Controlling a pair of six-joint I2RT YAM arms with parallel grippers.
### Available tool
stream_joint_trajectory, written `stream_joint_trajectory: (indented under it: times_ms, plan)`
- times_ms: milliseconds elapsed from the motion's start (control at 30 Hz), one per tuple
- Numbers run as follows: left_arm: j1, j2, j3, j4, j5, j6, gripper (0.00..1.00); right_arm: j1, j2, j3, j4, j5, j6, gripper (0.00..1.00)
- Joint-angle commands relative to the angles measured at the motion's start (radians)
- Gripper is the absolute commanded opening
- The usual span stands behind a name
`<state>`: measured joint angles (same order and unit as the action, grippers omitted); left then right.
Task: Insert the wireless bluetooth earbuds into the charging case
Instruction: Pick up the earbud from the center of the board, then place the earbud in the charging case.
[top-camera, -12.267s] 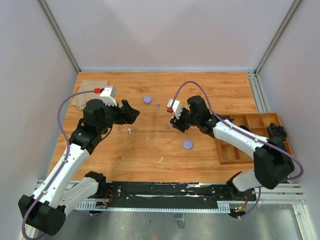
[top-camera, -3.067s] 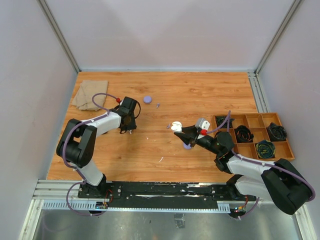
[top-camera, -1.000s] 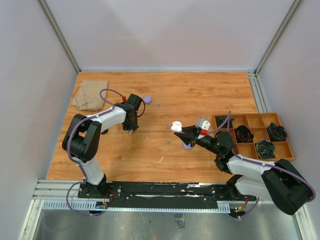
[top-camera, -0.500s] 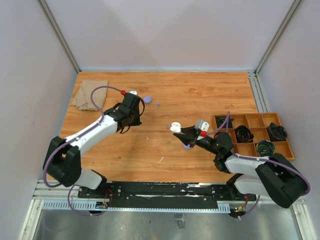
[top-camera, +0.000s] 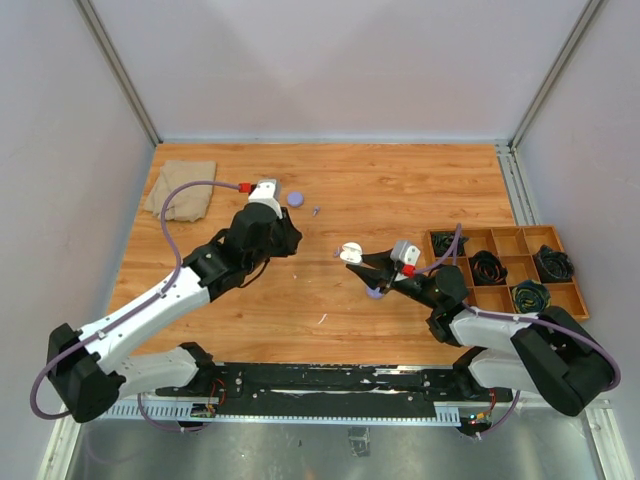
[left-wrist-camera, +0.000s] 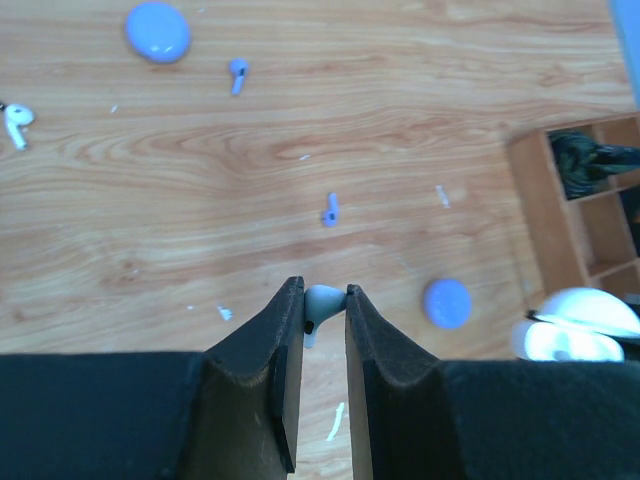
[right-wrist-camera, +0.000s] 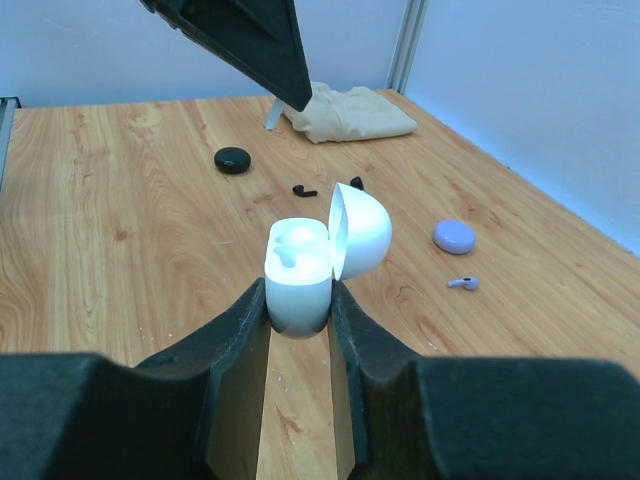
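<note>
My left gripper (left-wrist-camera: 324, 292) is shut on a small pale white earbud (left-wrist-camera: 320, 303), pinched at the fingertips above the table. In the top view this gripper (top-camera: 289, 240) hangs left of the white charging case (top-camera: 350, 253). My right gripper (right-wrist-camera: 300, 300) is shut on that case (right-wrist-camera: 298, 275), holding it upright with its lid (right-wrist-camera: 362, 230) open; one earbud seat looks filled. Two pale purple earbuds (left-wrist-camera: 238, 72) (left-wrist-camera: 330, 209) and a white earbud (left-wrist-camera: 14, 122) lie loose on the wood. Two black earbuds (right-wrist-camera: 303, 190) lie further off.
Two round purple cases (left-wrist-camera: 158, 30) (left-wrist-camera: 447, 302) and a black round case (right-wrist-camera: 232, 159) rest on the table. A beige cloth (top-camera: 180, 190) lies at the back left. A wooden compartment tray (top-camera: 508, 285) with coiled cables sits at the right edge.
My left arm has lifted from the table and swung right toward the open case, carrying the pale earbud. The right arm and case have risen.
</note>
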<state>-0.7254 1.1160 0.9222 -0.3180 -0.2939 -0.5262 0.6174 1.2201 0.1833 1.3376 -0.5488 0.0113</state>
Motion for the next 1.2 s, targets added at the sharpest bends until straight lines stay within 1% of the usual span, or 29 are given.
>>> stream_joint_trajectory:
  times_ms: [0, 300, 467, 667, 867, 1167]
  plan:
    - [-0.063, -0.067, -0.025, 0.108, -0.074, -0.019, 0.14, -0.013, -0.025, 0.035, 0.038, -0.007, -0.025, 0.03]
    - [-0.154, -0.141, -0.04, 0.19, -0.111, -0.009, 0.13, -0.013, -0.041, 0.067, 0.008, -0.007, -0.019, 0.03]
    - [-0.217, -0.16, -0.064, 0.28, -0.115, -0.014, 0.11, -0.013, -0.036, 0.08, 0.009, -0.006, -0.02, 0.03]
    - [-0.259, -0.141, -0.054, 0.33, -0.117, -0.008, 0.11, -0.013, -0.027, 0.092, 0.023, -0.008, -0.02, 0.02]
    - [-0.309, -0.125, -0.068, 0.418, -0.124, 0.01, 0.11, -0.013, -0.007, 0.097, 0.061, -0.009, -0.011, 0.02]
    - [-0.384, -0.056, -0.072, 0.532, -0.152, 0.064, 0.11, -0.013, 0.022, 0.095, 0.134, -0.008, 0.022, 0.02]
